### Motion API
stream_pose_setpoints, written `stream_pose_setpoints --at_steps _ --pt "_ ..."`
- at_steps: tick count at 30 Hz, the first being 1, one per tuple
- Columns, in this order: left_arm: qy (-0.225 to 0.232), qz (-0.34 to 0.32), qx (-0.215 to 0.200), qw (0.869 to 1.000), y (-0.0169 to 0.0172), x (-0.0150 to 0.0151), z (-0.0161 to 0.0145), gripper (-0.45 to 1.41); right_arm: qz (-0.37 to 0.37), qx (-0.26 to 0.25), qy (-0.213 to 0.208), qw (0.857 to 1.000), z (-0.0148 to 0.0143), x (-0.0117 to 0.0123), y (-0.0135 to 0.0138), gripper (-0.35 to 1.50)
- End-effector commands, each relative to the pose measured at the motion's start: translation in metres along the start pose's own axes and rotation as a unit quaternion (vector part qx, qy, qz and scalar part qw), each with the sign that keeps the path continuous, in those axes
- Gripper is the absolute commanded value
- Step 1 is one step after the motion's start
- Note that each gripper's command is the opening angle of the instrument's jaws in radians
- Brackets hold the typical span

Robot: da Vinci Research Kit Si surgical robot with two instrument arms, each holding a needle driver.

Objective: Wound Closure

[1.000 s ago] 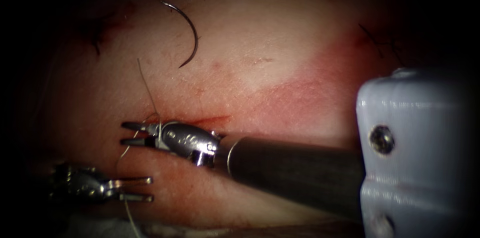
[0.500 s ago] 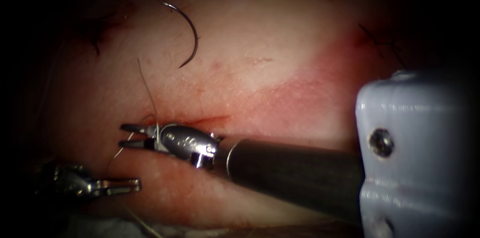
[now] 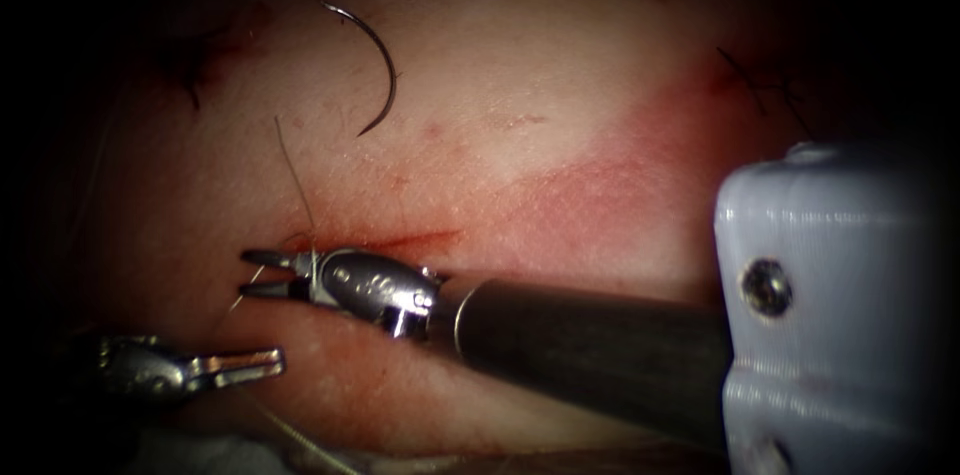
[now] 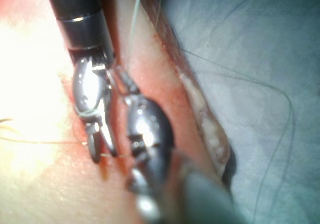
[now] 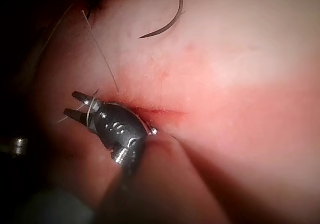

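Note:
The curved needle (image 3: pixel 378 60) lies free on the tissue (image 3: pixel 520 135), above the cut (image 3: pixel 400 238), held by neither tool; it is also in the right wrist view (image 5: pixel 172 17). My right tool (image 3: pixel 245 273) lies at the cut's left end with its jaws open and a turn of thread (image 3: pixel 315 270) wound around them, also seen close up (image 5: pixel 71 103) (image 4: pixel 104 154). A short thread tail (image 3: pixel 295 170) stands up above it. Lower left, my left tool (image 3: pixel 270 365) is shut on the thread, which trails down and right from it; its jaws (image 4: pixel 125 82) lie beside the right tool.
Dark older stitches sit at the upper left (image 3: pixel 190 70) and upper right (image 3: pixel 760 85) of the tissue. Red fluid (image 3: pixel 610 195) stains the skin around the cut. A pale cloth (image 4: pixel 260 84) with loose thread on it lies beyond the tissue's near edge.
The left tool's jaws went from open to shut and it drew back to the left with the thread. The right tool and the needle stayed where they were.

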State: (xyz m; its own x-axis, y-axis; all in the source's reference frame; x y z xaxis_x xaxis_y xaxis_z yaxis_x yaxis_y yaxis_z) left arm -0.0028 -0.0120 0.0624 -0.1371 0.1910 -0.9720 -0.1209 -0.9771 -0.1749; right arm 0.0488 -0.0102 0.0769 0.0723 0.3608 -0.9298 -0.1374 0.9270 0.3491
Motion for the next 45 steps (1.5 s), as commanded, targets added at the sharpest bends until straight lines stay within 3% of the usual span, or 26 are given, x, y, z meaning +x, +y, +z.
stream_pose_setpoints --at_steps 1,5,15,24,30,37,45 --pt "0.001 -0.001 -0.001 1.0 0.0003 -0.0011 0.001 -0.45 0.004 0.002 0.002 1.0 0.0004 -0.0001 -0.0005 0.24" --pt "0.004 -0.007 -0.005 1.0 0.0008 -0.0015 0.0014 -0.45 0.008 0.002 0.002 1.0 0.0006 0.0008 -0.0003 0.22" --pt "0.012 -0.009 -0.017 1.0 0.002 -0.0003 0.0027 -0.45 0.005 -0.009 0.0 1.0 0.0015 0.0001 -0.0002 0.2" --pt "0.025 -0.019 -0.036 0.999 0.0019 0.004 0.0036 -0.45 -0.003 -0.005 -0.035 0.999 0.0024 -0.0015 -0.0008 0.2" --pt "0.057 -0.012 -0.044 0.997 -0.001 0.0079 0.0039 -0.45 -0.006 0.016 -0.045 0.999 0.0012 -0.0018 -0.0017 0.2" --pt "0.089 -0.008 -0.039 0.995 -0.0051 0.0069 0.0031 -0.45 -0.009 0.088 -0.045 0.995 -0.001 -0.0016 -0.0035 0.19" --pt "0.13 -0.011 -0.026 0.991 -0.0093 0.0029 0.0041 -0.45 -0.018 0.14 -0.038 0.989 0.0001 -0.0019 -0.0055 0.19"
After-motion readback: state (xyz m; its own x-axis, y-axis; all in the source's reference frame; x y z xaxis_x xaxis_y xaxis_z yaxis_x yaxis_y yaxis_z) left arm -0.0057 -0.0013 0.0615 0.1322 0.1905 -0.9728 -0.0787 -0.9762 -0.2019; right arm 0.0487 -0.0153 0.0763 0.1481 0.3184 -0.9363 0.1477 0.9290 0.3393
